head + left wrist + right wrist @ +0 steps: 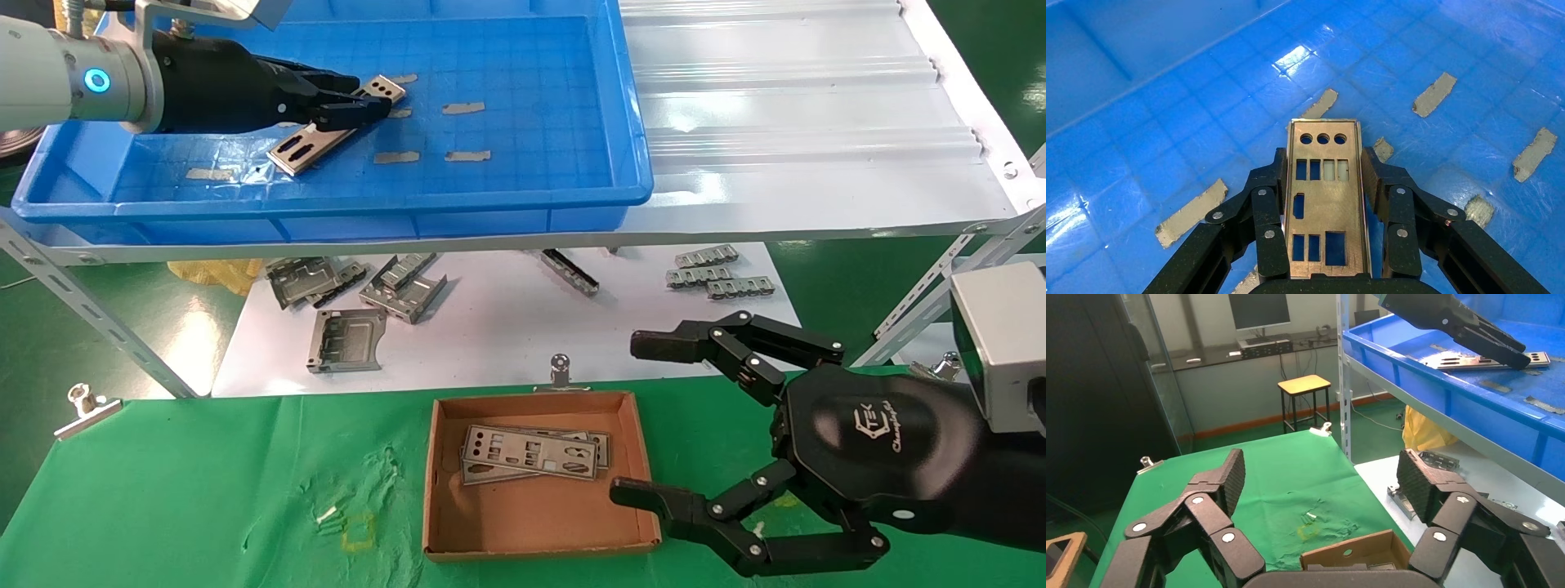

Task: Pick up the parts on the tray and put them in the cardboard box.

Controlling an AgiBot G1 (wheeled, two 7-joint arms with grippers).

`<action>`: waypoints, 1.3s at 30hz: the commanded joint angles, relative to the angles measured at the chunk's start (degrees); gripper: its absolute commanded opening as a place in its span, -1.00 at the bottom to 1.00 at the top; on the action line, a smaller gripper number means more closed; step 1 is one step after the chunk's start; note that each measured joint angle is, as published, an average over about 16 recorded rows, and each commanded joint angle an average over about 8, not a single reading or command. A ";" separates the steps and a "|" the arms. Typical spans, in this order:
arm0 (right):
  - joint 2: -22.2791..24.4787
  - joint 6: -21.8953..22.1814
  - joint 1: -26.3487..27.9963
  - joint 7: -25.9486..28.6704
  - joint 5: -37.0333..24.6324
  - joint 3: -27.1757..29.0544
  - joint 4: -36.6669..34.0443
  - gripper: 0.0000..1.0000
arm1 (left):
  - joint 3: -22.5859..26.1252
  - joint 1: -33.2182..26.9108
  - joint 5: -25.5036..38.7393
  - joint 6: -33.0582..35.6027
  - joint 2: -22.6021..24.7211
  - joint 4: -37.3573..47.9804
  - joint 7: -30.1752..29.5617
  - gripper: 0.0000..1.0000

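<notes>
The left gripper (1329,202) pinched the punched silver plate (335,126) by its long edges inside the blue tray (490,208) — thin metal that could twist or slip free on lifting. The right gripper (645,425), fingers spread wide, hovered beside the cardboard box (445,523) — close enough to block the drop.

One plate (327,129) in the tray (523,220) — three plates (531,454) in the cardboard box (437,506).

Bright, even overhead light; white glare patches on the tray (1303,55) floor toward the near left, soft shadows, all views sharp.
</notes>
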 commanded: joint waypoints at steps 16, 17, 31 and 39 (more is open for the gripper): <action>0.00 0.00 0.00 0.00 0.00 0.00 0.00 1.00 | -0.89 -0.43 -1.25 0.40 -0.83 -0.68 1.04 -1.00; 0.00 0.00 0.00 0.00 0.00 0.00 0.00 1.00 | -0.99 -0.62 -1.39 0.66 -0.95 -0.76 1.12 -1.00; 0.00 0.00 0.00 0.00 0.00 0.00 0.00 1.00 | -2.43 -2.82 -3.44 2.75 -2.33 -1.43 2.72 -1.00; 0.00 0.00 0.00 0.00 0.00 0.00 0.00 1.00 | -2.70 -3.34 -3.82 2.70 -2.37 -1.15 3.19 -1.00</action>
